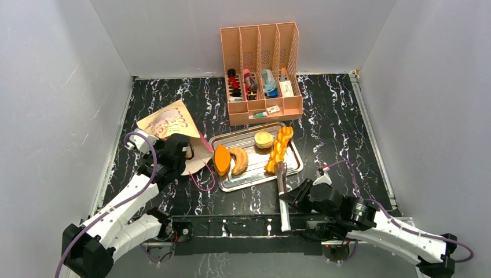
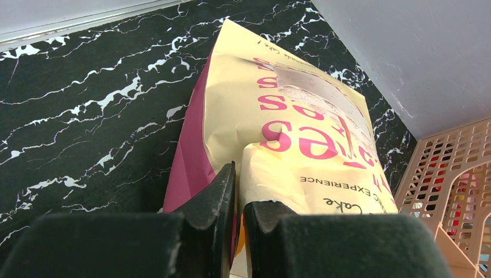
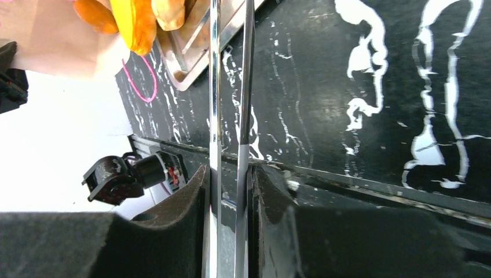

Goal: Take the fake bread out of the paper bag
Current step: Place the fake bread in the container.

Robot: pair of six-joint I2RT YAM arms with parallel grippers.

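Observation:
The paper bag [image 1: 169, 123] is held up by its mouth edge at the left, its mouth toward the tray. In the left wrist view the bag [image 2: 289, 110] shows cream paper with pink lettering and a magenta side panel. My left gripper [image 1: 178, 152] [image 2: 239, 184] is shut on the bag's mouth edge. Several fake breads lie on the metal tray [image 1: 292, 165]: an orange loaf [image 1: 222, 160], a croissant [image 1: 238, 160], a round bun [image 1: 263, 139] and a twisted loaf [image 1: 279, 146]. My right gripper [image 1: 288, 201] [image 3: 230, 171] is shut on silver tongs [image 1: 281, 184] [image 3: 215, 87], whose tips lie at the tray's near edge beside the twisted loaf. The bag's inside is hidden.
A peach slotted organizer [image 1: 262, 55] with small items stands behind the tray. The bag's pink cord handle [image 1: 204, 184] trails on the table between the bag and the tray. Grey walls close in the table on the left, back and right.

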